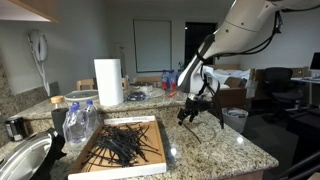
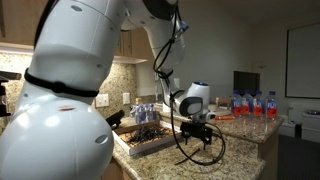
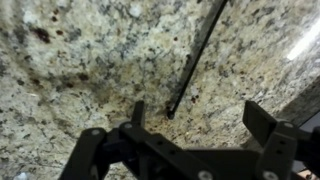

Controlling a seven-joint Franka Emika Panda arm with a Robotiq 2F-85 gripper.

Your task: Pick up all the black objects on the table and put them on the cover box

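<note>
Tabletop (image 1: 215, 140): granite. The cover box (image 1: 118, 172) sits at its near left and already carries a heap of black strips (image 1: 125, 145). The jaws hang to the right of the box, fully spread and empty. One loose strip (image 3: 195, 60) lies on bare granite beneath them, possibly the last one left.

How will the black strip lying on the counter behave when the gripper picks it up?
The strip looks very thin and lies flat on the counter, so pinching it is probably hard. It seems light, and may bend or slide.
</note>
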